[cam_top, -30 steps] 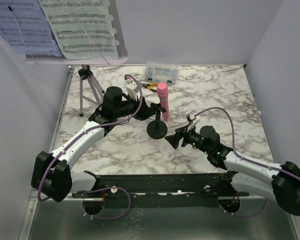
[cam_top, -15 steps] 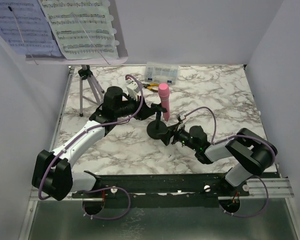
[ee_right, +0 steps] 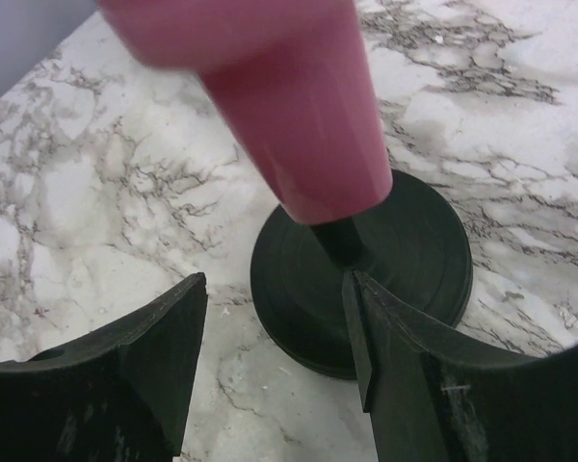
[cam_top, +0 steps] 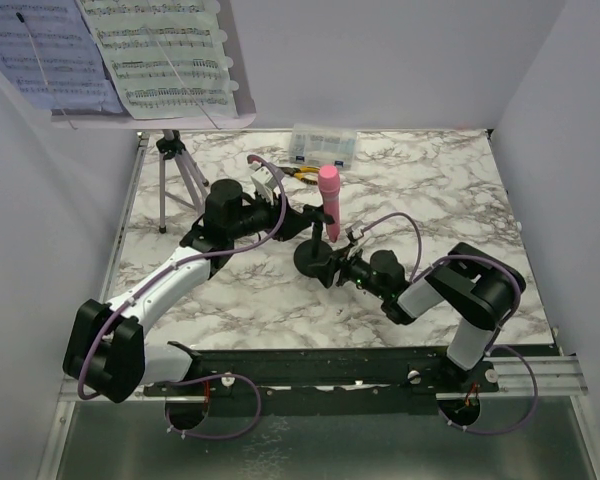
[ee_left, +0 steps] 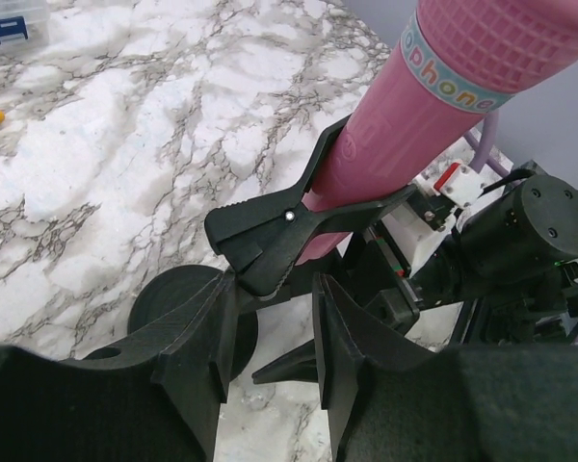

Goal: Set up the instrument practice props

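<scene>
Clip (ee_left: 287, 229) on microphone (ee_left: 419, 120), left wrist only

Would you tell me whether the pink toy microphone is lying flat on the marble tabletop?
No, the pink toy microphone sits clipped atop its black round-base stand.

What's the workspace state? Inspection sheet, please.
Surface: marble table.
Job's things: plate on tripod, far left, lavender sheet and white sheet on it; mic upright in clip on round base, centre.
Clutter: box and pliers at far edge.
Grippers: left tool straddles clip, grip unclear; right tool open, low at base.
Cables: lilac cables loop on both arms.
Surroundings: pale walls on three sides.
</scene>
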You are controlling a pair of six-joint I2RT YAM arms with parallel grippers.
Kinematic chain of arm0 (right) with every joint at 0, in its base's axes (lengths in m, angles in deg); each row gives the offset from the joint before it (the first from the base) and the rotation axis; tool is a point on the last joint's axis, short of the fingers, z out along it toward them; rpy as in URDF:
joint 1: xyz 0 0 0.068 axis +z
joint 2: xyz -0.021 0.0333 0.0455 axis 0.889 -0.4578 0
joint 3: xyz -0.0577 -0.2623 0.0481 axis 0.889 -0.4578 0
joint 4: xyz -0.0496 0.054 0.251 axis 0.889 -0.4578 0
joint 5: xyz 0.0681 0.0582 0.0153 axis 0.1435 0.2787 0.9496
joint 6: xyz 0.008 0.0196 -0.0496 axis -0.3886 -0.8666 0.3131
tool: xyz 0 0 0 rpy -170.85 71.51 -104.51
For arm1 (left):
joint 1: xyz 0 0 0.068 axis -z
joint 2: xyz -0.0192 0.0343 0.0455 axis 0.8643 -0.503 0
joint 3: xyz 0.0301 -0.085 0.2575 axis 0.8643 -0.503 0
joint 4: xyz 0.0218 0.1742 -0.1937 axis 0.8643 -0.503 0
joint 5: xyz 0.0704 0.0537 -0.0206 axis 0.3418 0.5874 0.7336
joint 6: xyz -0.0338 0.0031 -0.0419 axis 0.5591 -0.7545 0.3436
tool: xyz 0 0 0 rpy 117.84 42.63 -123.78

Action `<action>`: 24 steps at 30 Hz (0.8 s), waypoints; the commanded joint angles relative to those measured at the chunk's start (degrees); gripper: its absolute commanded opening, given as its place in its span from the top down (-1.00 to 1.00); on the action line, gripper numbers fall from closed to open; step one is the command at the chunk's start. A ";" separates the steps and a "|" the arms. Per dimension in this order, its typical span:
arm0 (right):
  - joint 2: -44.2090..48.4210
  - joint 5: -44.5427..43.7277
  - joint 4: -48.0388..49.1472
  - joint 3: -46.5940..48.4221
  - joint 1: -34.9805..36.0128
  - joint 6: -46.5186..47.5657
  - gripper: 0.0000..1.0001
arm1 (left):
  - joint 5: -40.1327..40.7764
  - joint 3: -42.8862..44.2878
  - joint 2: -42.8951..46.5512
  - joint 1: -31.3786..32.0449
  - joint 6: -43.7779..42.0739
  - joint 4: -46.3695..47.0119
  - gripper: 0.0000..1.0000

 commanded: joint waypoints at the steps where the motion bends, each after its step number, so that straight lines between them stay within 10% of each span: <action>1: -3.25 -4.26 3.78 -0.35 0.43 -0.15 -0.27 | 0.73 -1.62 0.64 0.48 0.61 7.65 0.19; 11: 1.56 -4.97 5.34 -5.01 0.39 -1.53 -0.46 | 2.14 -3.00 1.07 0.59 0.81 9.71 0.36; 24: 37.15 5.29 -40.75 7.84 -3.40 8.88 -0.99 | 13.05 -6.86 14.15 0.37 16.10 -5.46 -0.98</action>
